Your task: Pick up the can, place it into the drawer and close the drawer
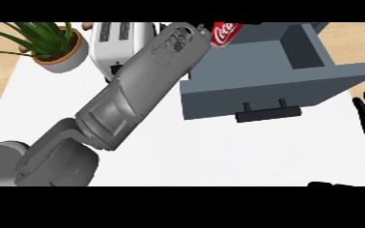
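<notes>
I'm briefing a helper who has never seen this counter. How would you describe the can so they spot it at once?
Start at the big grey open drawer on the right of the counter. At its far left corner, by the end of the grey left forearm, is the can: the only red thing, with white lettering.

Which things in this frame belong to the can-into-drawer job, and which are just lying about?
Part of the job:
- red can
- open drawer and its black handle
- left forearm, its end beside the can

Just there:
- potted plant
- white toaster
- right hand, resting at the view's right edge
</notes>
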You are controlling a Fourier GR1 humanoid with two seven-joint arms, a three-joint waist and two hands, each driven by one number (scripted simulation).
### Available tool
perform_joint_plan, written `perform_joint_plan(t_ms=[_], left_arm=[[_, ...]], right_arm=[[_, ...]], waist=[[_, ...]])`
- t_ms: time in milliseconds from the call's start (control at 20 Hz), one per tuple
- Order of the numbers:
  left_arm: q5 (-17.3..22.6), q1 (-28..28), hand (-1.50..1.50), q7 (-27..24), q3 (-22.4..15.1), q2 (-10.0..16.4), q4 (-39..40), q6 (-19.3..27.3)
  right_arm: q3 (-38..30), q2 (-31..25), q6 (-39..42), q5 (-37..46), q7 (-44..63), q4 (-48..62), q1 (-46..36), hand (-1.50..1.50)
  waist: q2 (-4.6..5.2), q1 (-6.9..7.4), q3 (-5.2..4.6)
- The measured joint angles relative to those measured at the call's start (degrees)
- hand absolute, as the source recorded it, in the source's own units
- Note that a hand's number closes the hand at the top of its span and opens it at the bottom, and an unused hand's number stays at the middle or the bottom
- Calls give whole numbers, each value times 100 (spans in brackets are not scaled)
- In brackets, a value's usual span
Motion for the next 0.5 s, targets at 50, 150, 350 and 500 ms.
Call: perform_joint_plan(t_ms=[50,150,350,500], left_arm=[[14,-17,150,-24,-47,0,44,2],[39,50,150,-130,-163,0,96,36],[98,60,-150,-165,-368,0,182,172],[185,158,-150,-239,-448,0,226,285]], right_arm=[[-12,-27,2,11,-8,32,-45,-150],[13,-49,-10,17,59,28,-121,-150],[12,-90,-21,37,86,112,-233,-150],[4,-119,-16,44,76,167,-292,-150]], waist=[[7,-10,0],[16,-31,0],[25,-69,0],[32,-87,0]])
